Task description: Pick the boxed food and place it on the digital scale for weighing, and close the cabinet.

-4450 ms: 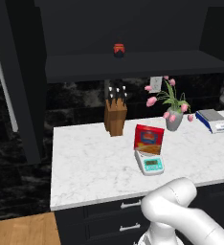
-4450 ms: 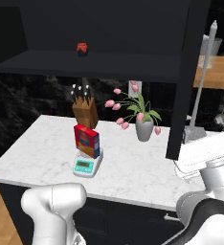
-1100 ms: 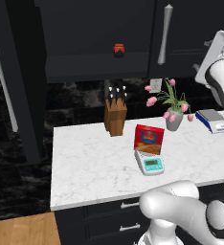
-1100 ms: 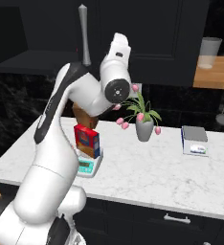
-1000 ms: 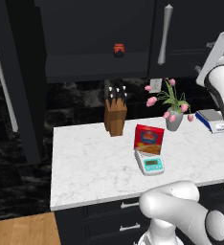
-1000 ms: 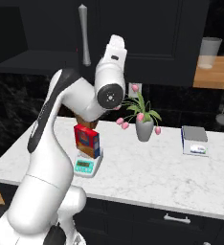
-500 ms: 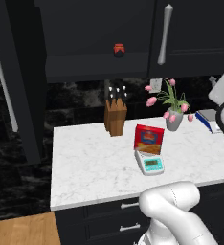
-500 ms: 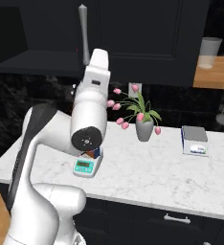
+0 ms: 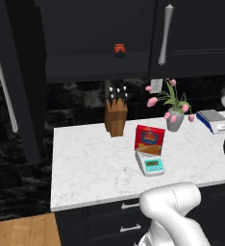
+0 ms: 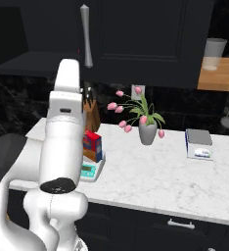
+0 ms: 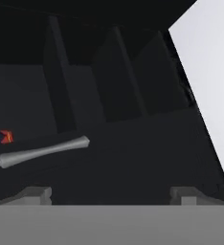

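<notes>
Already we see the boxed food (image 9: 150,139) standing upright on the digital scale (image 9: 152,165), long axis vertical, printed face toward the counter's (image 9: 90,163) front edge, so weighing looks done. What remains, we judge, is the cabinet (image 9: 100,38): its left door hangs wide open (a red jar (image 9: 118,50) sits on the bare shelf), while the right door is shut, its bar handle (image 9: 165,34) vertical. The jaws stand apart in the hand view, empty, facing that handle.

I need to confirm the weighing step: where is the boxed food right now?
The boxed food stands upright on the digital scale near the middle of the marble counter, in front of the knife block and left of the tulip vase.
</notes>
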Tool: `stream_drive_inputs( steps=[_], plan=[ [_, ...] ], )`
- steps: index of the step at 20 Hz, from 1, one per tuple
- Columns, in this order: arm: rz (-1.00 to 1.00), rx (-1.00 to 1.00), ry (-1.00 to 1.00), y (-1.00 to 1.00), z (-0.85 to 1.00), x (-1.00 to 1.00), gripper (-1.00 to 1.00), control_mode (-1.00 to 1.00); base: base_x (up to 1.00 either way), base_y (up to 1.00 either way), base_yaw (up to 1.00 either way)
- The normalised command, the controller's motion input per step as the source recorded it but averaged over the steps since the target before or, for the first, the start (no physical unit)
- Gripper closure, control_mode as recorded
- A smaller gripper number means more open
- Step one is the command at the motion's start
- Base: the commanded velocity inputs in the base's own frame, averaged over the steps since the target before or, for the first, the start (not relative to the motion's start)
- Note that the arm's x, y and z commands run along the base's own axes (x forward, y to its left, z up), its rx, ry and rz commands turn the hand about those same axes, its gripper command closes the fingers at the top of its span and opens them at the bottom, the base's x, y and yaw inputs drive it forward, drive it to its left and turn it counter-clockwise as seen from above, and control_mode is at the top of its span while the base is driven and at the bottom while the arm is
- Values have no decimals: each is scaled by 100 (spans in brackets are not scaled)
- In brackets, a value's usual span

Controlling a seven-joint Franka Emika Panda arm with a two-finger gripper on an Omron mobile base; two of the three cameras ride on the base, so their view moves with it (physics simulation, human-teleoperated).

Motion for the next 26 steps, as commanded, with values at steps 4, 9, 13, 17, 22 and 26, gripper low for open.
stream_drive_inputs(
  steps=[4,9,13,17,22,26],
  plan=[
    [-7,0,-21,42,0,-100,-100,-100,0,0,0],
    [-3,0,9,61,15,-100,-100,-100,0,0,0],
    [-5,0,11,100,-22,-100,-100,-100,0,0,0],
    [-20,2,1,100,-65,-99,-100,-100,0,0,0],
    [-26,11,-3,100,-82,-54,-100,-100,0,0,0],
    [-26,9,-10,100,-81,5,-100,-100,0,0,0]
  ],
)
